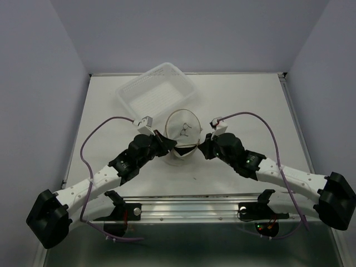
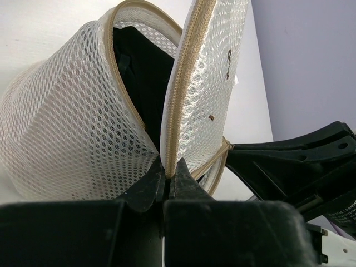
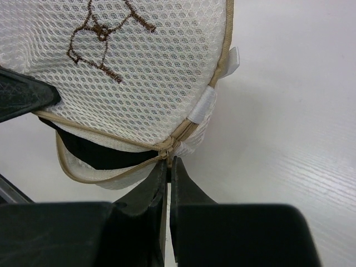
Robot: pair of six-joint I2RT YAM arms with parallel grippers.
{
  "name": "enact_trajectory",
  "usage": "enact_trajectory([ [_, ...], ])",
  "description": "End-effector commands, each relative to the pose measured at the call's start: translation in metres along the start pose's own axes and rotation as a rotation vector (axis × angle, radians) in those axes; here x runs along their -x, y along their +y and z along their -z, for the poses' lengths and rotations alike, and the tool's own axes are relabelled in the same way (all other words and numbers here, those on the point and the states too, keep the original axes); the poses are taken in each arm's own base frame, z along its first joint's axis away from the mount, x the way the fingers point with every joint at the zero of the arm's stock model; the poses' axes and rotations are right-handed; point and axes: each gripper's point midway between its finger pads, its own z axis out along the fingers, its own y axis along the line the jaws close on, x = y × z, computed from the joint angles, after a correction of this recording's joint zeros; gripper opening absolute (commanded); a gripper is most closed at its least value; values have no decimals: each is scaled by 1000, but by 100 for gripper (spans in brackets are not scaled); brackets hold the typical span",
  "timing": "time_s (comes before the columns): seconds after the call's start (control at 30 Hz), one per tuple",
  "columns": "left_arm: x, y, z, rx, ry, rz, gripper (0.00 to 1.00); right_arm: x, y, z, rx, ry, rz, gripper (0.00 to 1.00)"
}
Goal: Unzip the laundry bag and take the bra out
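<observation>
The round white mesh laundry bag [image 1: 183, 133] stands in the middle of the table with its tan zipper partly open and its flat face, with the bra outline [image 3: 103, 30], lifted like a lid. My left gripper [image 2: 168, 171] is shut on the tan zipper rim of that lid [image 2: 177, 100]. My right gripper [image 3: 169, 162] is shut on the zipper pull [image 3: 168, 149] at the bag's other side. Inside the gap a black part of the bra [image 2: 142, 72] shows, also in the right wrist view [image 3: 94, 154]. No pink fabric is visible.
A rectangular white plastic basket [image 1: 157, 92] lies just behind the bag at the back of the table. The right arm's black gripper [image 2: 300, 167] shows in the left wrist view. Both arms meet at the bag, left gripper [image 1: 168, 146], right gripper [image 1: 202, 147].
</observation>
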Motion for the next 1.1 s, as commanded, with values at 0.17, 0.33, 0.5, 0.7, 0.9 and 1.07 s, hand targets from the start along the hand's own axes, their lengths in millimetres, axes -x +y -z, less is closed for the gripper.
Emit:
enact_trajectory([
  [0.17,12,38,-17,132,-94,0,0,17,-41,-12,-183,-41,62,41],
  [0.33,11,43,-26,160,-115,77,0,12,-46,-6,-200,-16,69,72],
  [0.5,7,30,-28,137,-143,153,1,24,-45,6,-202,-43,58,94],
  [0.7,0,17,-20,128,-135,152,68,39,-41,15,-188,-74,57,100],
  [0.9,36,10,4,174,-238,87,96,48,-37,21,-173,-95,55,100],
  [1.07,73,7,20,263,-328,-40,96,50,-36,26,-163,-108,49,100],
])
